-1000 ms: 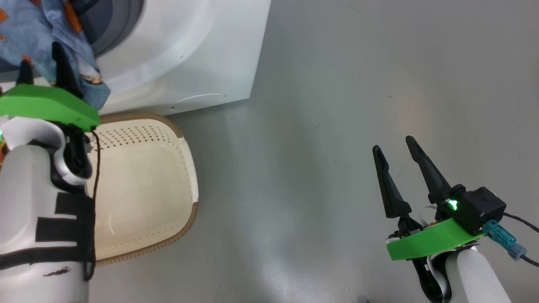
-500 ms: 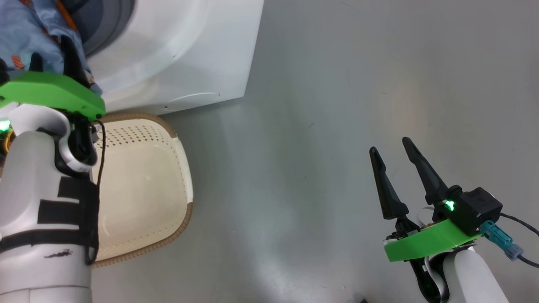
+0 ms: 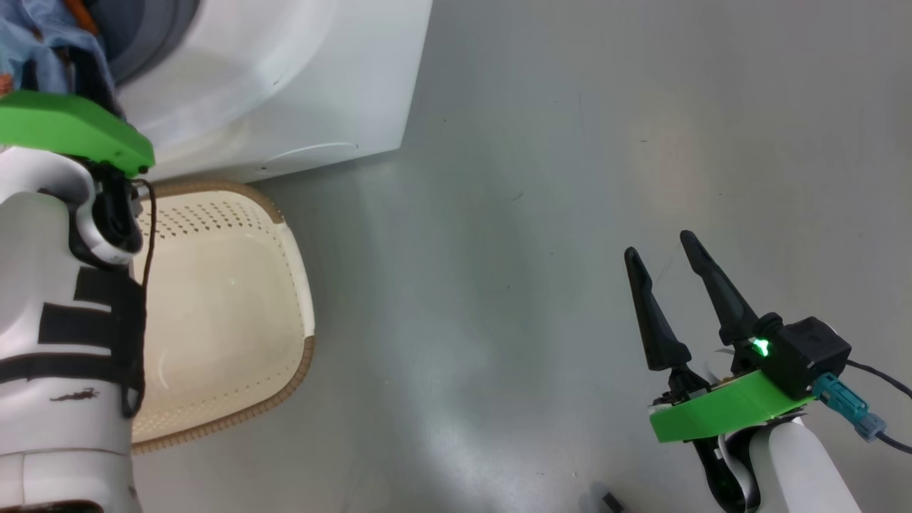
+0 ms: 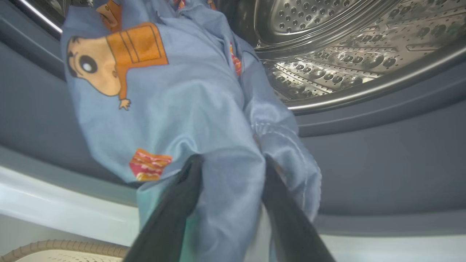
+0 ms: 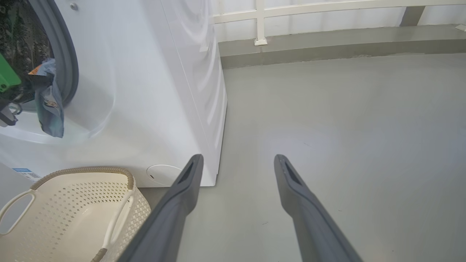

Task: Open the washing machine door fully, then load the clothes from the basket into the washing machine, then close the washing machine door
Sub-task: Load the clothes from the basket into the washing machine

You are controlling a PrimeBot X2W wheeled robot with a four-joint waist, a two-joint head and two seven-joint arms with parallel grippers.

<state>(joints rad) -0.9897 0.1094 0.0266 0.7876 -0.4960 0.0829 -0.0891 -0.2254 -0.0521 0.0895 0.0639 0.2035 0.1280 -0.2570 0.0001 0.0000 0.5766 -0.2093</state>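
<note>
Labels first: blue label (image 5: 22,171) on the washing machine (image 3: 285,85) front, low left corner in the right wrist view, just above the basket rim. The print is too small to read. The clothes (image 4: 174,109) carry pictures only: an orange-and-tan cartoon figure and small red-orange striped patches, no letters I can make out.

Left: left gripper (image 4: 233,162) is up at the machine's mouth, its green wrist mount (image 3: 71,128) just below the opening in the head view. Fingers are spread wide, about as far apart as the right's. Light blue cloth bunches between them and spills over both, hanging in front of the grey rubber ring (image 4: 382,163). The garment's upper part reaches toward the perforated steel drum (image 4: 346,43). Reads as jaws apart with cloth draped on them, not clamped. In the right wrist view a fold dangles out over the white front.

Middle: basket (image 3: 214,221) sits on the floor (image 3: 570,142) right against the machine's foot, beside the left forearm, bare cream bottom showing. There's a round service flap (image 5: 164,174) low on the machine front, next to the basket.

Right: right gripper (image 3: 659,243) hangs over bare floor, well apart from machine, basket and clothes. Fingers are wide apart, gripping nothing. Its wrist block has a green LED (image 3: 764,347) lit.
</note>
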